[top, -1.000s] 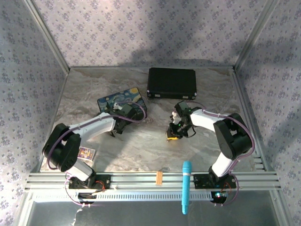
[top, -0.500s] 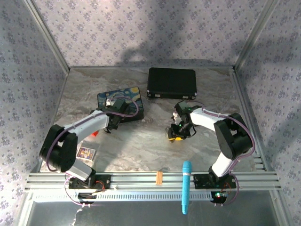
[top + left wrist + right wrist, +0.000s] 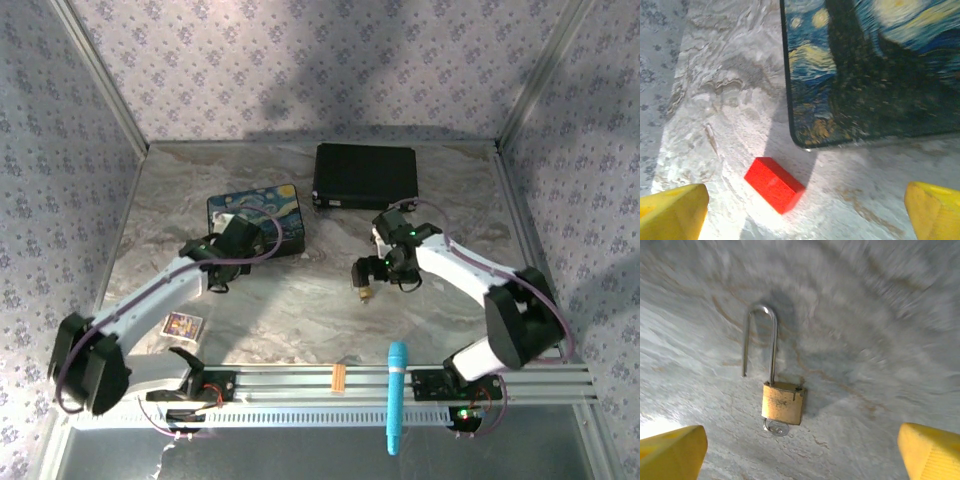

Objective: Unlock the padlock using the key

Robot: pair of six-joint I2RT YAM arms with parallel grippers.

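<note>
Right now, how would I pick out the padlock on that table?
Start at the black case at the back and come forward. Just below the right gripper lies the padlock: the one small brass thing there, with a long silver shackle sprung open.

The padlock [image 3: 782, 402] is laid flat on the marbled grey table [image 3: 300, 310], just ahead of the right gripper [image 3: 800, 455] and between its spread jaws, shackle end away from them. The key [image 3: 776, 427] is seated in the end toward them. A red block [image 3: 774, 184] is found ahead of the left gripper [image 3: 802, 215], between its spread jaws, with the painted box [image 3: 870, 70] just beyond. A black case [image 3: 365, 175] is set well beyond both pairs of jaws.
</note>
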